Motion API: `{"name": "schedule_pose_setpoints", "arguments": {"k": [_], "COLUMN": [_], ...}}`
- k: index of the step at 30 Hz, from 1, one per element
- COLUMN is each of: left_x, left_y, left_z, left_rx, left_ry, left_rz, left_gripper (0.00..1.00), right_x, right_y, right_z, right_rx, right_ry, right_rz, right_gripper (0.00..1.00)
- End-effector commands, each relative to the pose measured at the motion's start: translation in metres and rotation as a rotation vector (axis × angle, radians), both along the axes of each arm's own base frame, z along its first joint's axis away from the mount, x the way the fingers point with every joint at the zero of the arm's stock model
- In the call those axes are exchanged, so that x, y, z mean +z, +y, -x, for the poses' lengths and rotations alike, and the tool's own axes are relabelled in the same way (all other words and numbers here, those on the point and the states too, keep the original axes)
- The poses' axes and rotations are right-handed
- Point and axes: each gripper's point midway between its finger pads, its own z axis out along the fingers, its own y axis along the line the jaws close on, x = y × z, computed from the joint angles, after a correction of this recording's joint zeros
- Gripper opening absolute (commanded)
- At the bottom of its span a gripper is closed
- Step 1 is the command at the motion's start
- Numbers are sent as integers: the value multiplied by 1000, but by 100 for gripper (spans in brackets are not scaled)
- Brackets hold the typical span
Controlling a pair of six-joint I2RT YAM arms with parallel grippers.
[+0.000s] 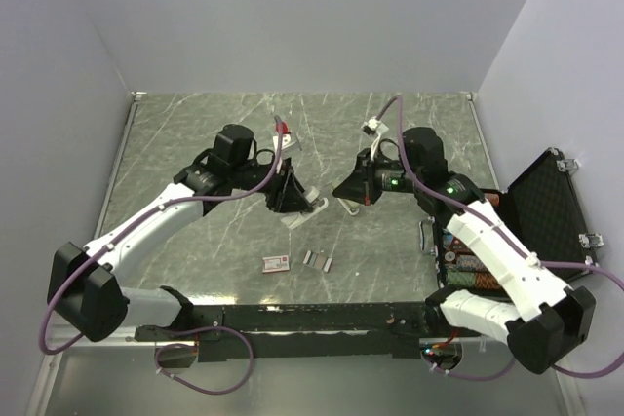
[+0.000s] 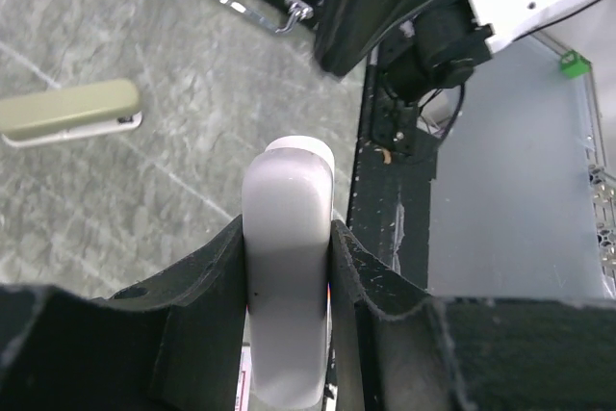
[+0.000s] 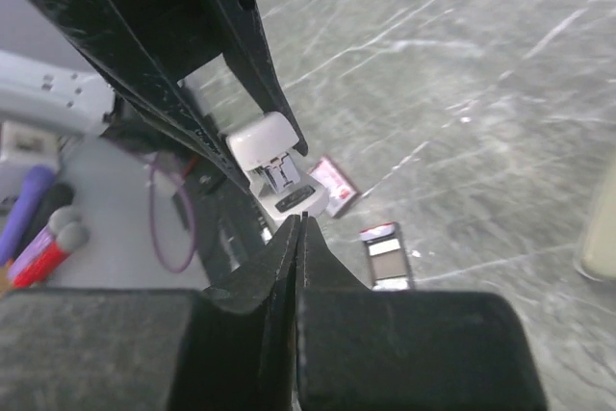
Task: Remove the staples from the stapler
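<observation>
While the left gripper (image 1: 289, 193) grips the white stapler (image 2: 287, 276), one black finger (image 2: 197, 305) pressed to each flank, the right gripper (image 3: 300, 228) hangs just at 3 o'clock of it with its jaws clenched tip to tip and nothing visible between them. Seen from above, the pair sits near the middle of the grey marbled table (image 1: 195, 133). The stapler's pale rounded end pokes out past the left fingers toward 5 o'clock. From the right wrist, its metal channel shows below the white cap. The stapler is lifted well off the table.

The staples (image 1: 309, 258) lie loose on the table at 6 o'clock of the stapler, as short silvery strips close together, apart from both grippers. Just at 9 o'clock of them rests a small red-and-white box (image 1: 276, 262). An open black case (image 1: 546, 207) stands at the table's 3 o'clock edge, beside the right arm.
</observation>
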Motion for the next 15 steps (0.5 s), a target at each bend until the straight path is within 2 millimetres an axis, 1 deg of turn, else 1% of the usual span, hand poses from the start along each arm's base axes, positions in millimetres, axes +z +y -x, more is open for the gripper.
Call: {"name": "schedule_pose_setpoints", "arguments": {"k": [1,3,7,9,15], "left_x": [25,25,27,28,34], "left_y": [-2,-2,-1,0,1], "left_z": [12,15,15,16,20], "left_rx": [-59,-66,-62,-63,-81], "left_ry": [-65,-65,-80,-83,-93], "left_rz": [93,95,102,103,124], "left_gripper": [1,1,1,1,1], "right_x": [23,25,21,19,8], "right_y": [22,28,36,39,42], "right_z": [12,15,19,22,21], "right_rx": [138,169,204,218,220], "right_ry": [-40,-33,-14,-12,0], "right_rz": [-70,-74,-71,-69,-47], "right_gripper": [0,0,0,0,0]}}
